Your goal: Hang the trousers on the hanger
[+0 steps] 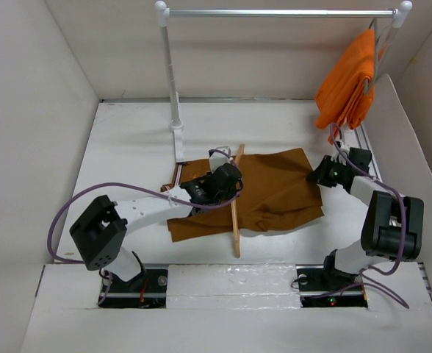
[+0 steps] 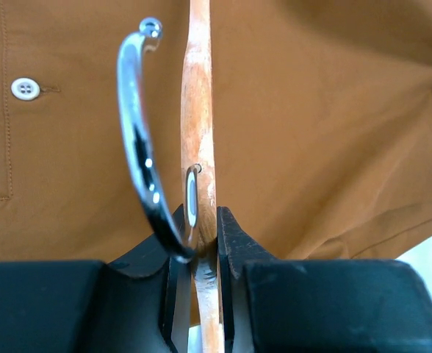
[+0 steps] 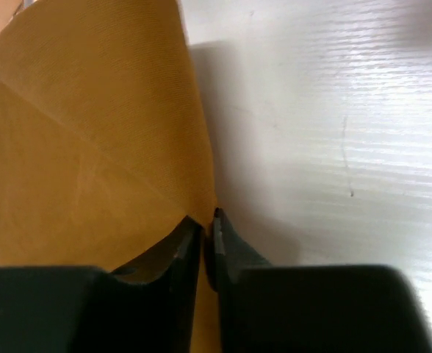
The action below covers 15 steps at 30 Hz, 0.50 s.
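Lying spread on the white table (image 1: 128,147): trousers (image 1: 278,193), rust-brown, roughly flat, mid-table between the two arms, with some creases along the near edge. Visible in the left wrist view: a pale button (image 2: 25,89) and a striped tab at the left margin of the cloth.

Crossing the trousers left of centre: hanger (image 1: 235,224), pale wood, seen edge-on from above, running from the far edge of the cloth to just past the near edge. Resting on the cloth or held just clear of it: cannot tell. Metal hook (image 2: 139,140), bright chrome, curving out to one side.

Clamped on the hanger: left gripper (image 1: 223,179), fingers closed narrow on either side of the wooden bar, at the foot of the hook.

Pinching the trousers: right gripper (image 1: 317,174), at the cloth's right-hand edge, low against the table. Fingertips almost together, a fold of the fabric edge caught between.

Hanging at far right: orange garment (image 1: 346,81), draped from the clothes rail (image 1: 275,12), well apart from the trousers.
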{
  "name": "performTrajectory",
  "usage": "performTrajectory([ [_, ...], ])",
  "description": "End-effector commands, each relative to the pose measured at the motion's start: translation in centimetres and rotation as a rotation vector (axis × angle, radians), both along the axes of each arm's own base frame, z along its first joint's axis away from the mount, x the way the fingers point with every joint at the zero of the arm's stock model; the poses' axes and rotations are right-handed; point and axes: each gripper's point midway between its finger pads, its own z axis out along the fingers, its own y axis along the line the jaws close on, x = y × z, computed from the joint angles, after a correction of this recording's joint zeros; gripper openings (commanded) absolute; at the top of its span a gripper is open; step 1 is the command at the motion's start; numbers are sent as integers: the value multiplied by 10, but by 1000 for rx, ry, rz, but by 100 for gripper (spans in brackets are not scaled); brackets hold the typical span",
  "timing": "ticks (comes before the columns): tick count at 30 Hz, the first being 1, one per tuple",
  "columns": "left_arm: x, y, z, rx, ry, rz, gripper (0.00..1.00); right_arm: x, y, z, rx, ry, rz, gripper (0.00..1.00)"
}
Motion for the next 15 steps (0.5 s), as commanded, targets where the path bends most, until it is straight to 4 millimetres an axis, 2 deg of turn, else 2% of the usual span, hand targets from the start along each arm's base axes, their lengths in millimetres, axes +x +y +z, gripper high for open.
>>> performTrajectory([
  [1, 19, -5, 41, -77, -77, 84, 0, -2, 7, 15, -41, -60, 34, 21],
  [2, 21, -6, 53, -101, -93, 94, 0, -5, 7, 17, -48, -58, 34, 33],
  [3, 23, -8, 61, -124, -104, 104, 0, -10, 8, 27, -57, -69, 39, 51],
  [6, 29, -14, 105, -215, -162, 112, 0, -20, 11, 50, -85, -95, 58, 68],
  [7, 30, -15, 116, -232, -173, 115, 0, -23, 14, 75, -104, -159, 67, 71],
  [8, 32, -17, 143, -275, -206, 117, 0, -27, 21, 90, -75, -188, 87, 72],
  [9, 34, -16, 154, -278, -225, 122, 0, -29, 27, 109, -52, -233, 101, 73],
  [10, 36, -15, 167, -284, -246, 128, 0, -36, 42, 141, -13, -314, 118, 73],
  [11, 36, -18, 194, -317, -281, 118, 0, -39, 53, 161, 9, -369, 142, 73],
  [12, 36, -17, 206, -312, -305, 110, 0, -40, 63, 191, 16, -447, 171, 77],
  [13, 37, -16, 217, -307, -323, 110, 0, -46, 75, 209, 34, -483, 199, 78],
  [14, 38, -15, 243, -338, -357, 109, 0, -58, 97, 230, 51, -529, 274, 80],
  [15, 39, -13, 255, -326, -383, 100, 0, -64, 109, 245, 60, -558, 316, 81],
])
